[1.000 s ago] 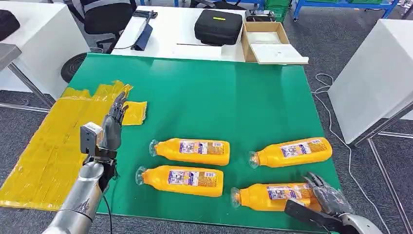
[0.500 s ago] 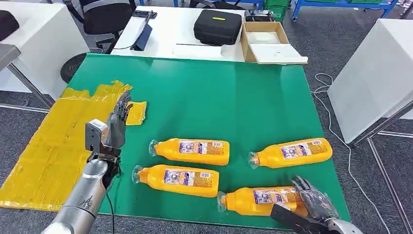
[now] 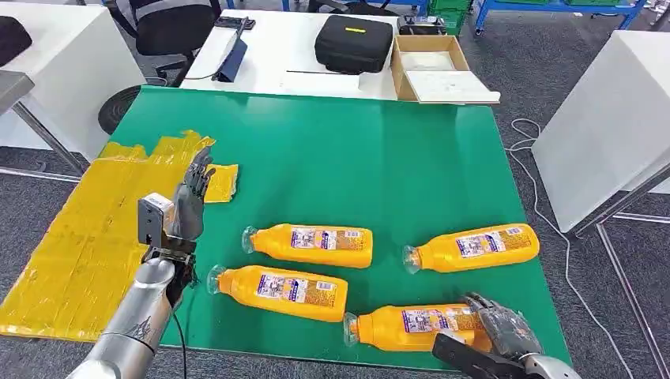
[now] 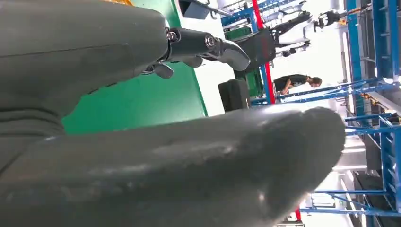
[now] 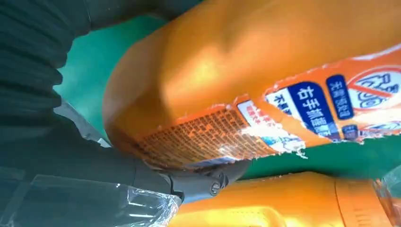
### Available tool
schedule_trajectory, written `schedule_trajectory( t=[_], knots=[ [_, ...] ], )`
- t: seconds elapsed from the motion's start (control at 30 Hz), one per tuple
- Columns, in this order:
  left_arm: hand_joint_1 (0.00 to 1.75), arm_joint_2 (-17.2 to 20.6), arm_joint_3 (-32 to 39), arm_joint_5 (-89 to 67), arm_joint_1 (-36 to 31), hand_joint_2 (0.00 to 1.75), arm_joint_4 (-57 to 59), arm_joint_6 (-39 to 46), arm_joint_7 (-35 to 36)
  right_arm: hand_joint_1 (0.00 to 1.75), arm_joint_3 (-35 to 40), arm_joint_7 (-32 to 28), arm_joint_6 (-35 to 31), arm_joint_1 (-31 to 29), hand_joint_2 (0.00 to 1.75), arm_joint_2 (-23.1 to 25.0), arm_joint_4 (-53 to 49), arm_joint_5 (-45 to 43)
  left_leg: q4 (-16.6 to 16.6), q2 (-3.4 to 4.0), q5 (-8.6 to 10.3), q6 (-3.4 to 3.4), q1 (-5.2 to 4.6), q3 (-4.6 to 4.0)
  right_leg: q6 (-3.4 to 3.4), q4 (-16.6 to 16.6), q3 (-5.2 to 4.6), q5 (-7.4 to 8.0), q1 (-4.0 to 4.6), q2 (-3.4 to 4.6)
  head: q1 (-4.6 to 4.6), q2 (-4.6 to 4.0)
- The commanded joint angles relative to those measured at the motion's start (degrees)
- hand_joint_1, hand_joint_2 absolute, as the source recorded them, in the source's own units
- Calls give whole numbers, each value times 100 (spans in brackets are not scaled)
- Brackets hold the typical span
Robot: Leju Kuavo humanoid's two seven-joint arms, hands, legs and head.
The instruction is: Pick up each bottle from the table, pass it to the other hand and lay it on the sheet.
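On the green table (image 3: 332,150), near edge: first pickup under way

Yellow sheet (image 3: 87,229) drapes the left edge; four orange bottles lie on their sides centre-right. The right hand (image 3: 494,335) wraps the base of the nearest bottle (image 3: 411,326), which lies close to the table's lip. Next comes a lift, I judge, then a pass leftward over open green to the left hand (image 3: 188,207), raised, fingers apart, empty

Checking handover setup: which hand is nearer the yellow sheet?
Left. The left hand is raised with fingers spread right beside the yellow sheet at the table's left edge. The right hand is across the table, gripping the near-right bottle.
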Motion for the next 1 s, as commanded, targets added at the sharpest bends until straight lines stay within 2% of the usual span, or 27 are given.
schedule_trajectory(
  t=[0.03,0.2,0.23,0.3,0.4,0.53,0.67,0.77,0.87,1.0],
  knots=[
    [0,21,-75,27,-175,0,379,5,-4,175,-67,-39,138,142,175,200,95,60,-1,-9,-1,-15,5,6,-9,-4,10,-4,5,-11,0,0],
    [0,89,-19,70,-121,0,342,9,-9,175,-59,-73,202,163,175,101,31,88,-2,-8,-2,-18,5,6,-11,-4,11,-4,5,-10,0,0],
    [0,96,-13,76,-117,0,341,8,-11,175,-59,-76,204,160,175,98,32,90,0,-10,-8,-41,13,15,-25,-7,24,-10,13,-16,0,0],
    [0,110,0,89,-108,0,343,-2,-17,175,-63,-75,211,148,175,96,30,89,-2,-4,-2,-15,4,6,-9,-4,10,-3,4,-5,0,0],
    [0,125,9,108,-72,0,331,8,-23,175,-76,-93,190,137,175,97,-74,114,-2,-7,-4,-24,8,9,-14,-6,17,-5,8,-10,0,0],
    [0,152,62,166,59,0,249,30,-54,175,-418,-77,296,344,175,348,-1122,260,0,-4,-4,-18,1,1,-10,3,5,-6,1,-5,2,0],
    [0,228,224,230,203,0,79,-13,-31,175,-722,-304,651,471,175,934,-2686,580,8,-1,-10,-26,-2,-12,-18,17,-7,-12,0,2,0,0],
    [0,236,245,236,219,0,59,-33,-32,175,-721,-297,731,451,175,991,-2801,602,5,5,-7,-21,-1,-20,-13,13,-14,-7,2,8,0,0],
    [0,197,315,209,223,0,41,-103,-16,175,-867,-476,498,497,175,1228,-3237,847,3,-5,-4,-18,4,-21,-11,6,-16,-7,5,-4,0,0],
    [0,182,317,210,217,0,41,-100,-15,175,-885,-475,510,514,175,1242,-3299,844,2,-9,1,-17,3,-29,-11,5,-18,-5,5,-3,-2,0]
  ],
)
